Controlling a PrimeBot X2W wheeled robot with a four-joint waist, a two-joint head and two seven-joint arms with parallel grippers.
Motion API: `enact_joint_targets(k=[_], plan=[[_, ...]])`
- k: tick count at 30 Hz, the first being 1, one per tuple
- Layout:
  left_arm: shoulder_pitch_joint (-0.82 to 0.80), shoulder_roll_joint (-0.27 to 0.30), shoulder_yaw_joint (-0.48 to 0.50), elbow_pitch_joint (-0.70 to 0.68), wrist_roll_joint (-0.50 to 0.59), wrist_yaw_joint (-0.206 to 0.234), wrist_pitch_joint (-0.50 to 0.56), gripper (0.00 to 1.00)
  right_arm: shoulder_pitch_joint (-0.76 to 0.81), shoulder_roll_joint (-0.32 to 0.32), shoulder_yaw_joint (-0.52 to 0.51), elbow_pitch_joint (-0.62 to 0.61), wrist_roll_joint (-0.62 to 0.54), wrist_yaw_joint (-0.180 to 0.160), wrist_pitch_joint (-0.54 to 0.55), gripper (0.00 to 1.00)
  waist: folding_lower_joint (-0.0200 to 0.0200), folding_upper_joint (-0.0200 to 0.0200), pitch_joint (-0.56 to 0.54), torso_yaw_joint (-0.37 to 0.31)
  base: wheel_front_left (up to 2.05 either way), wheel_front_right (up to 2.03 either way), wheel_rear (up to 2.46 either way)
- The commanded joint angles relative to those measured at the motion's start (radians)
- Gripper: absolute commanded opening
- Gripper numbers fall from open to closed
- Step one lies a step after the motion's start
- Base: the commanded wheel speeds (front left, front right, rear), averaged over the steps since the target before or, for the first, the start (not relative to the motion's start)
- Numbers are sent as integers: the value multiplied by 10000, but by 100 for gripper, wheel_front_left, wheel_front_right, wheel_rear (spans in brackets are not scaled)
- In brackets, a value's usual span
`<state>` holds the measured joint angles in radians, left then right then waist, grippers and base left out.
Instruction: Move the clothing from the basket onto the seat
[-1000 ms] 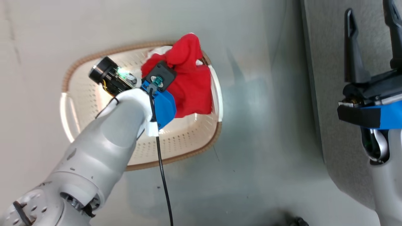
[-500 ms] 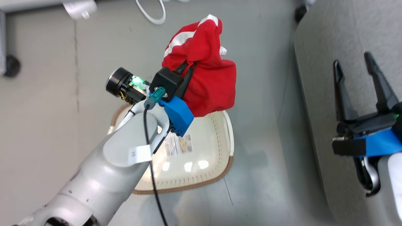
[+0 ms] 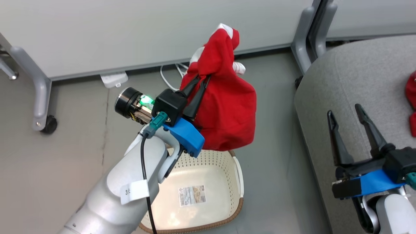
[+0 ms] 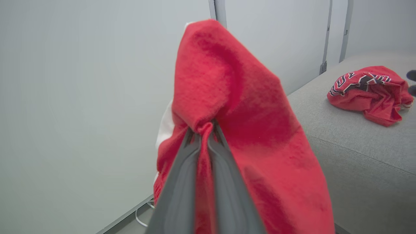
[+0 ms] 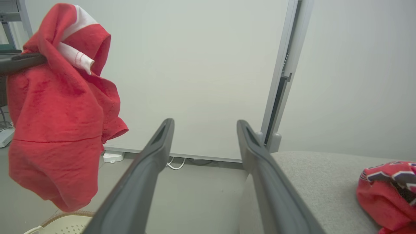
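Two red garments, two places. The red cloth piece with white trim (image 3: 227,110) hangs bunched from your left tool (image 3: 202,79), whose long dark fingers are pressed together on a small fold near its top. Its hem dangles over the far end of the oval cream perforated plastic basket (image 3: 214,162). The red jersey with black white-edged lettering (image 4: 367,87) lies crumpled on the large light-grey upholstered seat (image 3: 357,74). Your right tool (image 3: 344,110) is spread, holding nothing, above the seat's near edge.

Step in hand, as I judge it: the handover to your right tool, before the carry to the seat.
- Once your right tool has the cloth and the left has let go, swing right at a height where the hanging hem clears the seat's rounded edge instead of dragging on it.
- The pinch takes little cloth, so move smoothly or it may slip.
- Go well over the cushion, stop short of the jersey, and lower until the cloth rests. Then part the fingers.

Basket: the bottom that shows holds a paper label (image 3: 191,195) and no cloth. Your pale left forearm (image 3: 130,182) hides the near-left part.
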<state>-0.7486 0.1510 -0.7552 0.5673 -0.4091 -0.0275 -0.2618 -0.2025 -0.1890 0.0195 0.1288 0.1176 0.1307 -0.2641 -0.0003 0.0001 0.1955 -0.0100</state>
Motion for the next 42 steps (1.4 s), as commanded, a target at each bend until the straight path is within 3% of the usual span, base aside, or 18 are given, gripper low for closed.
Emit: enact_joint_targets(k=[1, 21, 33, 42], plan=[[119, -12, 71, -77, 68, -32, -45, 0, 192, 42, 16, 51, 1, 1, -6, 100, 3, -1, -342, -18, 0, 0, 0], [676, -238, 300, -649, 504, -239, -44, 0, 306, -60, 596, -43, 74, 1, -5, 100, 3, -1, -871, 19, 0, 0, 0], [349, -468, 303, -778, 828, -315, -45, 0, -1642, -600, 2735, 135, 65, 1, -5, 100, 3, -1, -386, 302, 0, 0, 0], [199, -663, 191, -951, 1072, -384, -45, 0, -3173, -764, 3993, 1517, 52, 1, -7, 100, 3, -1, -57, 637, 0, 0, 0]])
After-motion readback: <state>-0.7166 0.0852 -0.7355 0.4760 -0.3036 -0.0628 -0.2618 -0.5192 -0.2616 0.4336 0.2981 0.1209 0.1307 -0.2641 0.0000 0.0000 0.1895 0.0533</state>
